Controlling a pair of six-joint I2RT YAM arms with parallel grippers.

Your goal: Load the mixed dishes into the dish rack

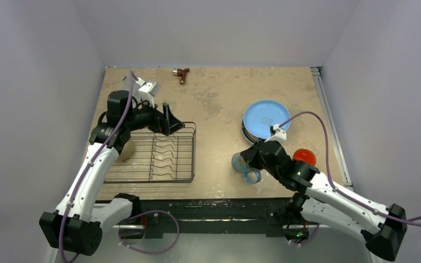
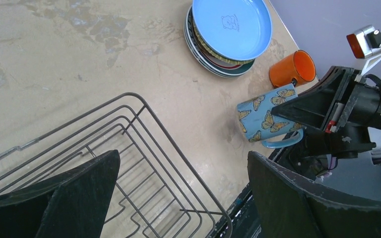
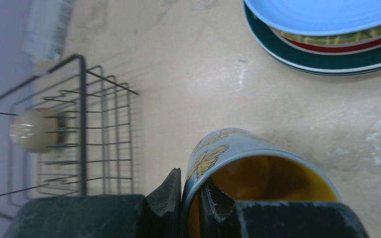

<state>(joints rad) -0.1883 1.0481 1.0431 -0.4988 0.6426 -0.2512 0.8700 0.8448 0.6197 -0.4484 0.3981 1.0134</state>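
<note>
Your right gripper [image 3: 191, 198] pinches the wall of the blue mug [image 3: 248, 168], one finger outside the butterfly print and one inside the yellow interior, the jaws drawn almost together on the rim. From overhead the mug [image 1: 245, 167] sits lower centre of the frame, on the tabletop side of the rig's black rail; you cannot tell whether its base has left the table.

Just right of it stands the orange mug [image 1: 305, 156]. Above both, right of centre, the light blue plate [image 1: 263, 118] tops a stack, with the yellow woven-pattern plate [image 3: 347, 37] and a dark green rim showing beneath it in the right wrist view.

The dish rack [image 1: 175, 178] lies in the left half of the overhead frame, well apart from the mug, and a small white bowl [image 1: 125, 150] rests at its left end.

Your left gripper [image 1: 170, 121] hangs above the rack's upper right corner, jaws spread wide, holding nothing. A small brown tool [image 1: 182, 73] lies at the table's top edge.
</note>
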